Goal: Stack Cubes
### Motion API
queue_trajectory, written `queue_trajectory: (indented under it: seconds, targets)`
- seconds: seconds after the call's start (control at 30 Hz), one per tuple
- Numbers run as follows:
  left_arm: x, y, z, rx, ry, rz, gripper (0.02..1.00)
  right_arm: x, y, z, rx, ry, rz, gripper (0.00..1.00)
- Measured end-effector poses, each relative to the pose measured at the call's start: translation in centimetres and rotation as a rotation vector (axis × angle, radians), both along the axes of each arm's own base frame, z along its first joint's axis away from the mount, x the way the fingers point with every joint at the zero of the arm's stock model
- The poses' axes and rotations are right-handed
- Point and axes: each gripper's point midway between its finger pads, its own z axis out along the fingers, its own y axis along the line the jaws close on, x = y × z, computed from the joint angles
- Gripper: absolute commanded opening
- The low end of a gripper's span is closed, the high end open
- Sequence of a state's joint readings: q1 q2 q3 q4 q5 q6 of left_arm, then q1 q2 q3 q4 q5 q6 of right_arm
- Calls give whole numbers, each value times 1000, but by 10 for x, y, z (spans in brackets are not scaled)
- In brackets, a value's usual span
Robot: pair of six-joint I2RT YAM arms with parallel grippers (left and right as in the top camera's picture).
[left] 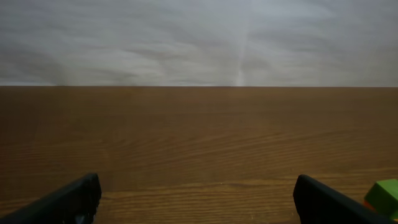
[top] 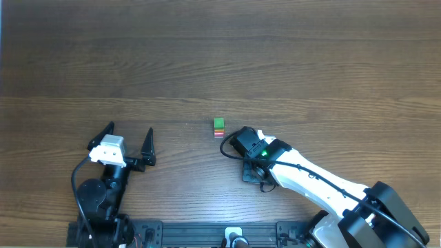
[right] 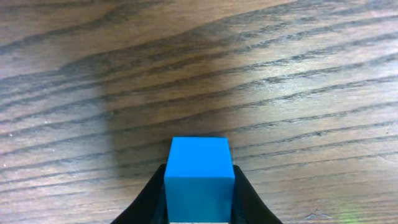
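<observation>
My R gripper (right: 199, 200) clamps blue cube (right: 199, 163), just right of green-topped stack (top: 219, 127); my L gripper (top: 129, 129), spread open, sits farther off.

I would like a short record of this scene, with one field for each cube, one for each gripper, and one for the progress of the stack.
blue cube: held between the fingers of the right gripper
green cube: sits on top of the orange cube
orange cube: sits on top of the red cube
red cube: on the wooden table, bottom of the stack
right gripper: shut on the blue cube, beside the stack
left gripper: open, holds nothing, apart from the stack
progress: three cubes stacked, blue cube not yet added
</observation>
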State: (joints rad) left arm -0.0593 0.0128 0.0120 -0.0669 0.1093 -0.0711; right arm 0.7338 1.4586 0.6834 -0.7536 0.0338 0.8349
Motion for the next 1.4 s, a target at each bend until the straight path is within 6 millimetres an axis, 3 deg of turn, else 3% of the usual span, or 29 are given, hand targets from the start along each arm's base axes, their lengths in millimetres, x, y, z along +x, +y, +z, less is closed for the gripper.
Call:
queue_trajectory:
  seconds: [0.1, 0.23, 0.3, 0.53, 0.67, 0.8, 1.0, 1.4]
  targets:
    - [0, 0, 0, 0, 0, 0, 1000, -1, -1, 1, -11, 12, 0, 104]
    - [0, 0, 0, 0, 0, 0, 1000, 8, 1, 20, -31, 22, 8, 77]
    - [0, 0, 0, 0, 0, 0, 1000, 27, 10, 44, -11, -14, 18, 14]
    - [0, 0, 0, 0, 0, 0, 1000, 103, 40, 144, 73, -185, 35, 12]
    - [0, 0, 0, 0, 0, 0, 1000, 128, 55, 171, 66, -207, 51, 12]
    - [0, 0, 0, 0, 0, 0, 1000, 141, 78, 159, 38, -167, 88, 12]
    - [0, 0, 0, 0, 0, 0, 1000, 130, 102, 126, -7, -95, 153, 12]
    - [0, 0, 0, 0, 0, 0, 1000, 125, 109, 125, -6, -94, 168, 12]
